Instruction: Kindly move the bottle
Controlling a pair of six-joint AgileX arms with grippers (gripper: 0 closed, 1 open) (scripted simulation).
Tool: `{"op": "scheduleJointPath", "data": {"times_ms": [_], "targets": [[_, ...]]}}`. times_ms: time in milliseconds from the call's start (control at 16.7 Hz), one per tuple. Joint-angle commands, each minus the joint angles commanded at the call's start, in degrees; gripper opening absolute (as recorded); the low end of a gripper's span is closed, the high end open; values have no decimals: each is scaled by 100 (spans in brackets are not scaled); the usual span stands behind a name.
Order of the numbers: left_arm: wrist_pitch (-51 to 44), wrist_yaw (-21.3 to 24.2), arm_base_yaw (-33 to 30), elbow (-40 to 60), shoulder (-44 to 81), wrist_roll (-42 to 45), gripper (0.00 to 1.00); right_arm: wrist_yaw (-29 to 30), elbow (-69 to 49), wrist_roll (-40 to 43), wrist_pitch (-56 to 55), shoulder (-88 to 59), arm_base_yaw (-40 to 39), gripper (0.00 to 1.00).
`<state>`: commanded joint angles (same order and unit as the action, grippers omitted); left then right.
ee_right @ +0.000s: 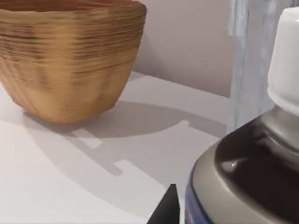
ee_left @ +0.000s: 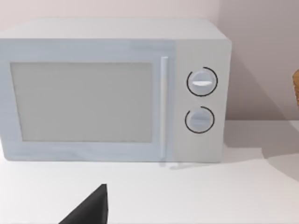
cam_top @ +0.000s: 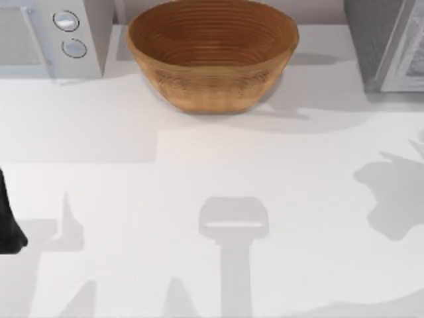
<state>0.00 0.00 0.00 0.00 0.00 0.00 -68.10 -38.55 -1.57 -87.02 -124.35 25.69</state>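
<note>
The woven bowl (cam_top: 212, 53) stands upright at the far middle of the white table (cam_top: 199, 192) and serves as the reference landmark. A white microwave (cam_top: 50, 36) sits to the left of the bowl; a grey appliance (cam_top: 391, 43) sits to its right.

The bottle (ee_right: 247, 182) appears close to the camera in the right wrist view, off to the side of the bowl, which stands further back on the table. Its white screw cap (ee_right: 286, 60) and the grey-blue label edge (ee_right: 194, 205) are visible. A dark fingertip (ee_right: 166, 207) of the right gripper lies just beside the bottle's body; whether it clamps the bottle cannot be told, nor how wide the gripper stands.

The left arm (cam_top: 8, 222) is parked at the table's left edge, well apart from the bowl. In the left wrist view one dark fingertip (ee_left: 88, 210) shows, with the microwave (ee_left: 112, 88) beyond it; the opening cannot be told.
</note>
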Motion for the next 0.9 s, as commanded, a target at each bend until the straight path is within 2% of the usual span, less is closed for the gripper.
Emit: {"op": "scheduleJointPath", "data": {"times_ms": [240,540,900], "targets": [[0,0,0,0,0,0,100,428,-264,51,-260,-561,-416,0],[0,0,0,0,0,0,100,482,-298,57,-293,-631,-466,0],[0,0,0,0,0,0,100,482,-298,57,-293,-631,-466,45]]}}
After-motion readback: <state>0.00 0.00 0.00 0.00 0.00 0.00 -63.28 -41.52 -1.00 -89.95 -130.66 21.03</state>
